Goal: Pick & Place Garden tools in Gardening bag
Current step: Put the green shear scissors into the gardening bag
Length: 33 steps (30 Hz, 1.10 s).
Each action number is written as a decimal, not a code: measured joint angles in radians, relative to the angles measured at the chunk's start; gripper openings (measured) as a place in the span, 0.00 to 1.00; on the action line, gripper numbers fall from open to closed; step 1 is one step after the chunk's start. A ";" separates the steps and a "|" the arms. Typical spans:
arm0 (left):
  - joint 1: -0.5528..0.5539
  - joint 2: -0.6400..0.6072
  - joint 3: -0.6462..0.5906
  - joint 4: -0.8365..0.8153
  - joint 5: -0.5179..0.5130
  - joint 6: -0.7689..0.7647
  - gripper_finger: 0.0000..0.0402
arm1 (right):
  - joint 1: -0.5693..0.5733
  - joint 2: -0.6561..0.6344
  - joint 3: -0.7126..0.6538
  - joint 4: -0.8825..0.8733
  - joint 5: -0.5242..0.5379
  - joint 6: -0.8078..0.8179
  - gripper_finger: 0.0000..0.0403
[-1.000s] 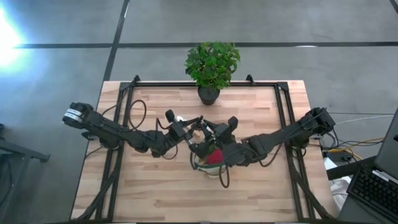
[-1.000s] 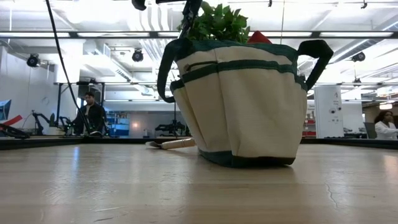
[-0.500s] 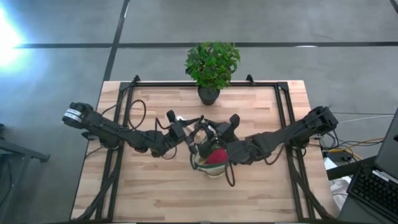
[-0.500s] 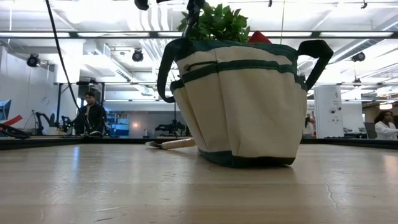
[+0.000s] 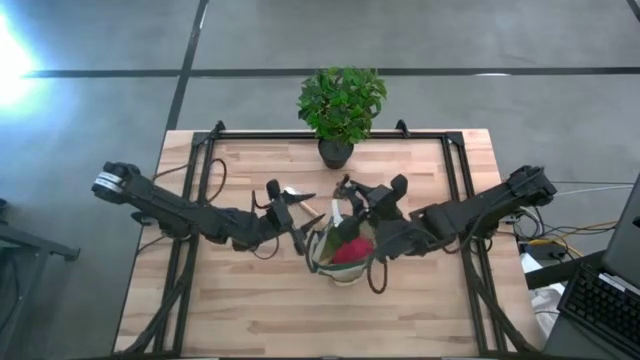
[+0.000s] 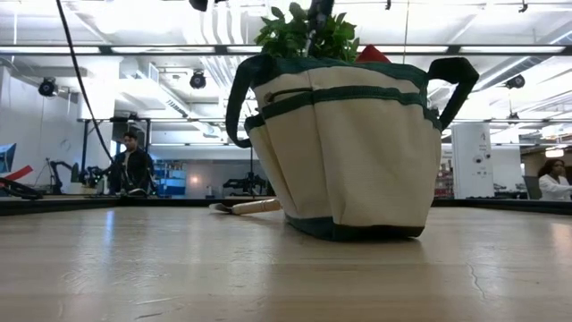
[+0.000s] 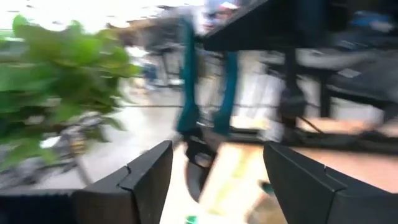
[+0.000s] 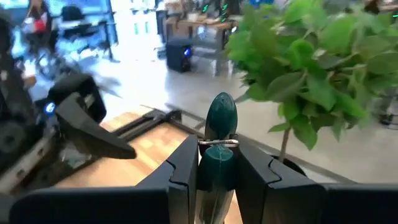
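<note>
The gardening bag [image 5: 342,262] stands upright on the table, tan with dark green trim [image 6: 344,94], and a red glove [image 5: 348,250] lies inside it. My right gripper [image 8: 217,186] hovers over the bag's far rim, shut on the dark green pruners [image 8: 220,124]. My left gripper [image 7: 217,180] is just left of the bag, open and with nothing between its fingers. A wooden-handled tool [image 6: 255,207] lies flat on the table behind the bag. My right gripper pinches the pruners' dark green body [image 8: 216,169] between its two fingers. The fingers run roughly level, coming from the table's right. A rounded green end with a metal clip [image 8: 218,142] sticks out past the fingertips. The pruners are lifted clear, above the bag.
A leafy potted plant [image 5: 340,102] in a black pot [image 5: 335,153] stands at the middle of the table's far edge, close behind both grippers. Black frame rails [image 5: 455,190] run along the table's left and right sides. Bare wood [image 5: 250,310] lies near the front edge.
My left gripper has opened, let go of the pruners and drawn back slightly toward the table's left. My right gripper has kept hold of the pruners and carried them toward the table's right and far side, rising a little. The bag has not moved.
</note>
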 joint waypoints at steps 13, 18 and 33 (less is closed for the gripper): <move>0.015 -0.307 -0.082 -0.259 0.613 -0.062 0.50 | 0.066 -0.091 -0.002 -0.150 -0.425 -0.098 0.15; 0.015 -0.443 -0.188 -0.235 0.613 -0.098 0.47 | 0.091 -0.120 -0.002 -0.080 -0.581 -0.189 0.15; 0.013 -0.629 -0.335 -0.170 0.613 -0.115 0.48 | 0.110 -0.122 -0.123 -0.082 -0.807 -0.207 0.15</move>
